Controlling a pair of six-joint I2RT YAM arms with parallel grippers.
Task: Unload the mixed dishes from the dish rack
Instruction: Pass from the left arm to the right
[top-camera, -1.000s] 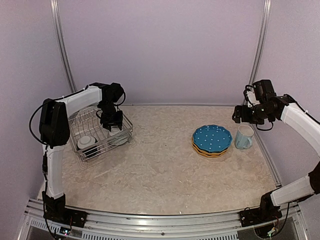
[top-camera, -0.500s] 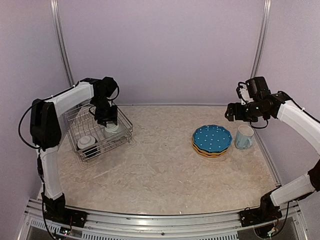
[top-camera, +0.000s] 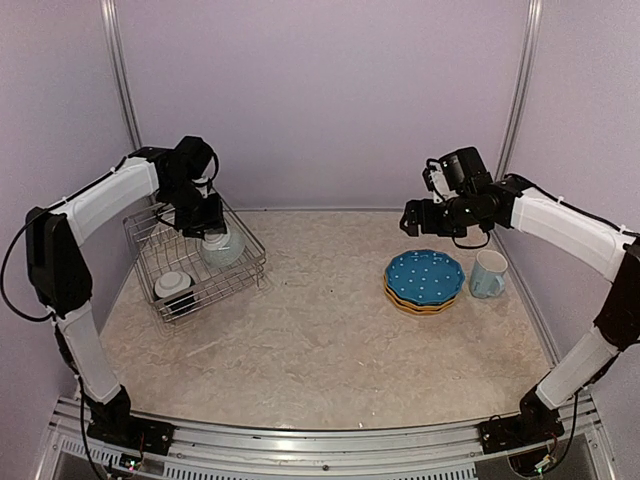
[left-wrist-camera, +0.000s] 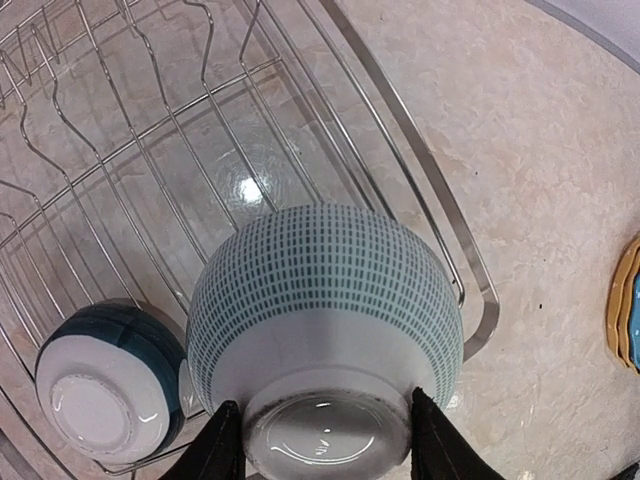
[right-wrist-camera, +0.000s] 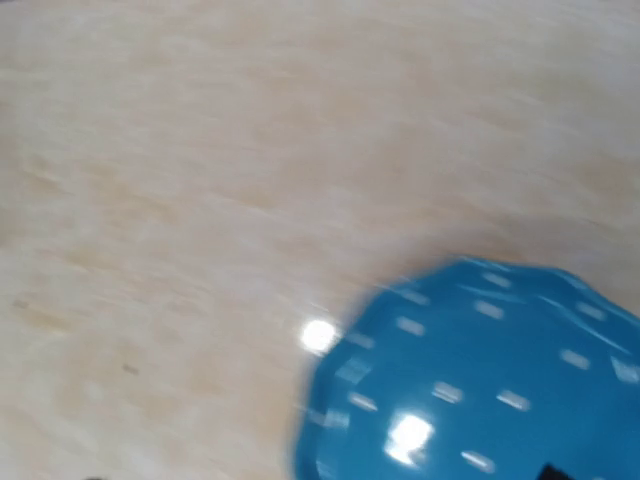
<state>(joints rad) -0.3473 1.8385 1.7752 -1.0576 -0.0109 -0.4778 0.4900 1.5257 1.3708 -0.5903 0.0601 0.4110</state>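
Note:
The dish rack (top-camera: 160, 262) is a silver wire basket at the table's left. My left gripper (top-camera: 207, 228) is shut on the foot of a white bowl with a band of teal dashes (top-camera: 223, 248) and holds it upside down just above the rack's right part. In the left wrist view the bowl (left-wrist-camera: 325, 300) sits between my fingertips (left-wrist-camera: 222, 442). A second bowl with a dark band (top-camera: 174, 285) lies upside down in the rack (left-wrist-camera: 95, 375). The blue plate (top-camera: 425, 275) tops the orange plates (top-camera: 412, 304); the light blue mug (top-camera: 488, 274) stands beside them. My right gripper (top-camera: 411, 217) hovers open and empty above the plates' far left.
The rack's upright dividers (left-wrist-camera: 120, 110) and rim (left-wrist-camera: 400, 130) lie under the held bowl. The right wrist view is blurred and shows the blue plate (right-wrist-camera: 480, 380) on the marble table top (right-wrist-camera: 200, 200). Frame posts stand at the back corners.
My left gripper has lifted the bowl up from the rack floor and swung back. My right arm has moved left, from over the mug to the plates' far left.

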